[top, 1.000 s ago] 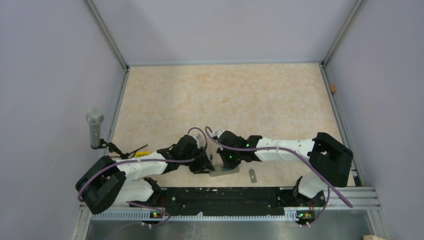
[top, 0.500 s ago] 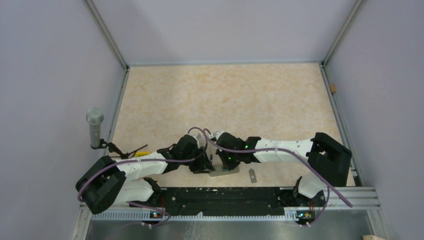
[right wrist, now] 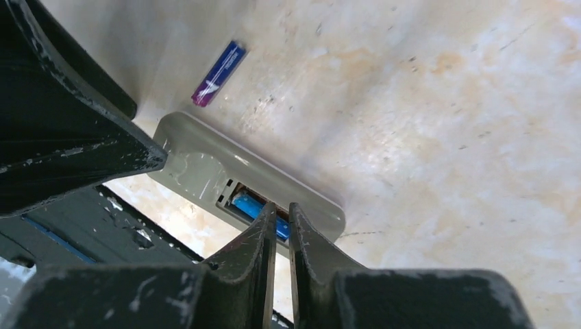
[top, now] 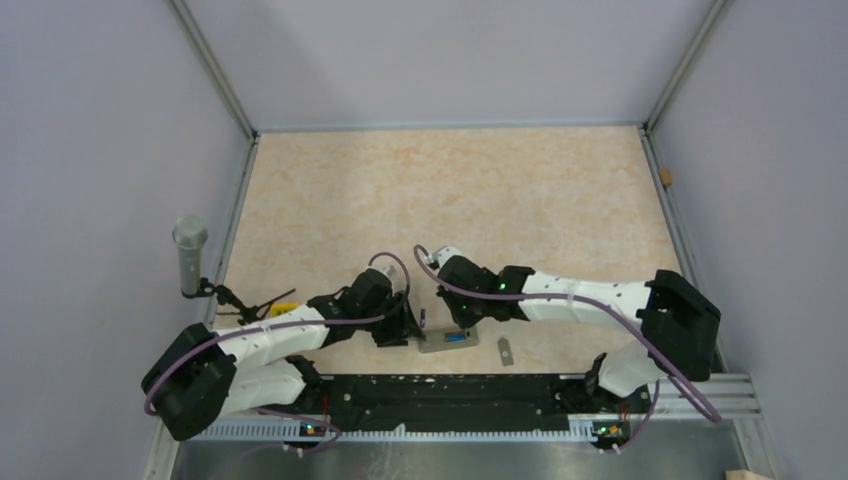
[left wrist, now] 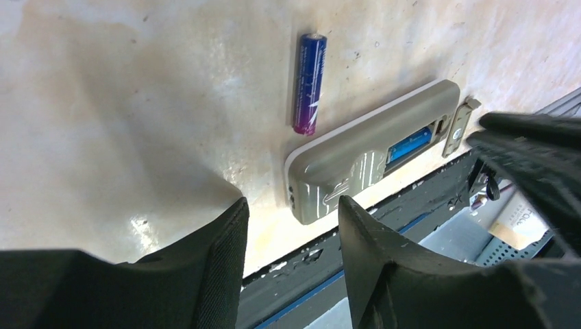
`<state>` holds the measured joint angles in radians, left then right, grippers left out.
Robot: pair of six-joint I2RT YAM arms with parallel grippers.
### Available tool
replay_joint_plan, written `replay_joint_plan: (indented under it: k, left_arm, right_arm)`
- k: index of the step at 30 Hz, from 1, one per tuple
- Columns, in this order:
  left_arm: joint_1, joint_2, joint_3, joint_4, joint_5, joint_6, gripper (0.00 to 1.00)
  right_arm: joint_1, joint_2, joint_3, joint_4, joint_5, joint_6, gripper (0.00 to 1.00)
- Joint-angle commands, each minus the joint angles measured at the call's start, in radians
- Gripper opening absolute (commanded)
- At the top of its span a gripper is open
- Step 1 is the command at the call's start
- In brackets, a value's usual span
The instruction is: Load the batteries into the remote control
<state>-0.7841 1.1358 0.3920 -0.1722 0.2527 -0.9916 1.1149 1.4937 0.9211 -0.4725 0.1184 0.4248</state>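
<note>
The remote control (top: 447, 341) lies grey back up near the table's front edge, its compartment open. One blue battery (right wrist: 248, 204) sits inside the compartment, also seen in the left wrist view (left wrist: 409, 145). The other battery (left wrist: 310, 83) lies loose on the table just beyond the remote, also in the right wrist view (right wrist: 219, 72) and the top view (top: 424, 320). My left gripper (left wrist: 291, 203) is open and empty at the remote's left end. My right gripper (right wrist: 281, 209) is shut, its tips just over the battery in the compartment.
The small grey cover piece (top: 506, 350) lies right of the remote, also in the left wrist view (left wrist: 457, 127). A yellow block (top: 283, 303) lies by the left arm. A grey cylinder on a stand (top: 189, 252) is at the left wall. The black rail (top: 450, 390) runs along the front.
My right gripper has drawn back up from the remote, and the battery in the compartment now shows. My left arm shifted slightly left.
</note>
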Motion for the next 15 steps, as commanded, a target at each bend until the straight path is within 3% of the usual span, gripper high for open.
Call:
replay_joint_plan:
  k: [1, 7, 11, 15]
  left_arm:
    - [-0.001, -0.049, 0.002, -0.058, -0.002, 0.005, 0.53]
    - [-0.011, -0.045, -0.007, -0.04, 0.09, 0.002, 0.52]
    - [-0.057, -0.031, 0.007, -0.03, 0.109, -0.01, 0.43]
    - [-0.127, -0.001, 0.033, -0.042, 0.09, -0.028, 0.34]
  right_arm:
    - [-0.044, -0.072, 0.042, 0.0, 0.046, -0.023, 0.12]
    - [-0.096, -0.056, 0.01, 0.044, 0.052, -0.037, 0.1]
    - [-0.113, -0.015, 0.002, 0.078, 0.037, -0.042, 0.01]
    - [-0.128, 0.019, -0.026, 0.118, 0.02, -0.037, 0.0]
